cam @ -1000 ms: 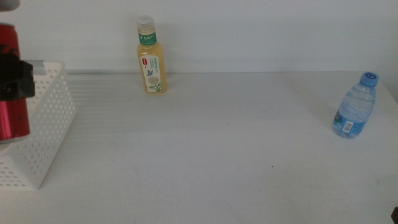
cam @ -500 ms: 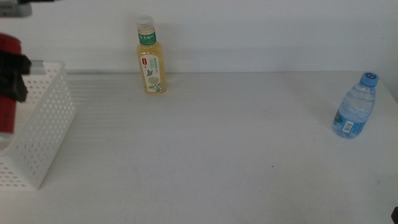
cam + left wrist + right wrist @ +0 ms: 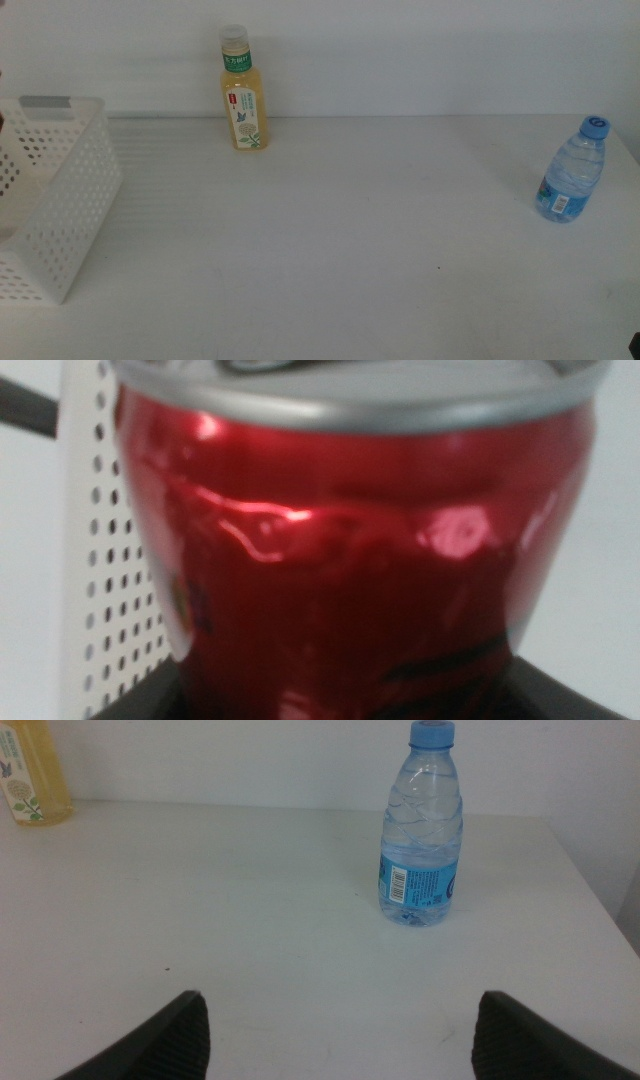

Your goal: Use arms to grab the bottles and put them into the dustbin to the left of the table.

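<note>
Since half a second earlier the red can (image 3: 350,550) and left gripper had left the middle view; the left wrist view showed the can filling the frame, clamped in the left gripper's jaws, beside the dustbin's (image 3: 70,200) perforated wall. What lay inside the dustbin could not be seen. The yellow bottle (image 3: 241,90) stood upright at the table's (image 3: 330,230) far edge. The water bottle (image 3: 572,170) stood at far right. The right gripper (image 3: 340,1030) waited low, jaws spread wide, facing the water bottle.
</note>
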